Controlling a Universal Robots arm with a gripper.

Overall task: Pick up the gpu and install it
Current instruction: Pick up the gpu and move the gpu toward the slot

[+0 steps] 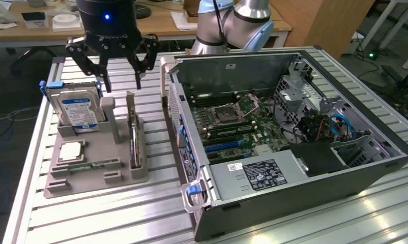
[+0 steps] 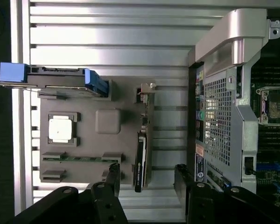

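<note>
Running under everything nearest the exterior camera is the counter (image 1: pixel 122 218), ribbed silver aluminium with long parallel slots. On it, toward the exterior view's right, lies an open computer case (image 1: pixel 367 173) of dark sheet metal. Its boxy grey power supply (image 1: pixel 258 173) carries a black label with white print too small to read. Behind that lies the green motherboard (image 1: pixel 238 122), with a square silver socket frame and long slots.

On the exterior view's left sits a matte grey moulded tray (image 1: pixel 88 185). In its near pockets lie a narrow green memory stick (image 1: pixel 92 165) and a square processor (image 1: pixel 69 151) with a dull silver lid.

The gpu (image 1: pixel 133 134) stands on edge in a slot along the side of the tray nearest the case. It is a thin, dark board with a silver metal bracket at its far end. In the wrist view the gpu (image 2: pixel 142 140) shows a black strip with small white lettering that I cannot read.

Farther back, a silver hard drive (image 1: pixel 78 109) stands upright in blue plastic rails, and the text on its blue-and-white label is illegible.

The black claw (image 1: pixel 122 84) hovers above the far end of the tray with its fingers spread apart, gripping nothing. From the wrist, the claw (image 2: pixel 147 177) brackets one end of the gpu without touching it.

Beyond stands a wooden desk (image 1: pixel 156 20).
</note>
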